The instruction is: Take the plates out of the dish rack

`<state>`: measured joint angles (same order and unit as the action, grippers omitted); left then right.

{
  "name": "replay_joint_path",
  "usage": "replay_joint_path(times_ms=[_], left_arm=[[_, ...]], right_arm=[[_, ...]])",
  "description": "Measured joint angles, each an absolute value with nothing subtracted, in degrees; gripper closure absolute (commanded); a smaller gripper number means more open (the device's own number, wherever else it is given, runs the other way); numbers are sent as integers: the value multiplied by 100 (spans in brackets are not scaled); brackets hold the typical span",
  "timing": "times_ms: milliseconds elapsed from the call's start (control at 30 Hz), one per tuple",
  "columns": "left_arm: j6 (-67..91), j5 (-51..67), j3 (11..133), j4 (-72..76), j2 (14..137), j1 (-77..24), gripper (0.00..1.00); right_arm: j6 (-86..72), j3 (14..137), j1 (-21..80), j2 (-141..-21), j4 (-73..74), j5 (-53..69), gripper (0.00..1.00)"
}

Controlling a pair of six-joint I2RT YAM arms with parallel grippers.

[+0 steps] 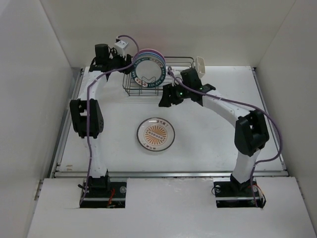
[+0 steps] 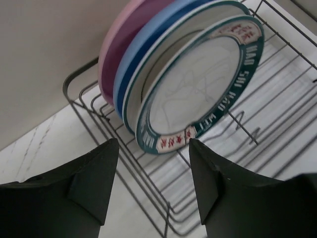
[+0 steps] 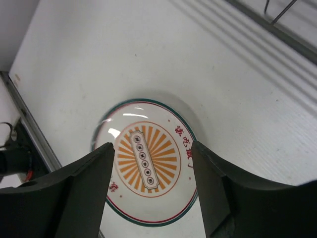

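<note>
The dish rack (image 1: pixel 171 79) stands at the back of the table, and its wires (image 2: pixel 277 124) fill the left wrist view. Several plates stand upright in it: a teal lettered-rim plate (image 2: pixel 198 89) in front, another teal-rimmed plate and a blue plate (image 2: pixel 148 54) behind it, and a pink plate (image 2: pixel 116 49) at the back. My left gripper (image 2: pixel 153 148) is open just short of the lettered plate's lower rim, at the rack's left end (image 1: pixel 126 64). A white plate with an orange sunburst (image 1: pixel 155 134) lies flat on the table. My right gripper (image 3: pixel 151 153) hangs open above that sunburst plate (image 3: pixel 148 163), holding nothing.
A cream cutlery cup (image 1: pixel 200 64) sits on the rack's right end. White walls enclose the table on the left, back and right. A metal rail (image 1: pixel 168 173) runs along the near edge. A corner of the rack's wire (image 3: pixel 277 10) shows in the right wrist view.
</note>
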<state>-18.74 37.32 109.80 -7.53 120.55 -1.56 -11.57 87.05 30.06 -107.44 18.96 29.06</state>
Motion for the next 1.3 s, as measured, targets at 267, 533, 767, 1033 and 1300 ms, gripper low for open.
replay_joint_path(times_ms=[267,533,767,1033,1300], left_arm=[[-1503,3981,11786,-178,13323,-318,52],[-1356,3981,11802,237,13533,-305,100],[-1505,4136,11421,646,13423,-320,100],[-1234,4198,11404,777,13281,-257,100],[-698,4418,11627,770,12842,-45,100]], right_arm=[[-1225,8958,2624,-9894,2051,2237,26],[-1229,8965,2255,-9867,2427,1911,26],[-1229,8965,2246,-9867,2554,1918,26],[-1245,9037,2246,-9894,2620,2005,30],[-1350,9150,2246,-9942,2615,2080,31]])
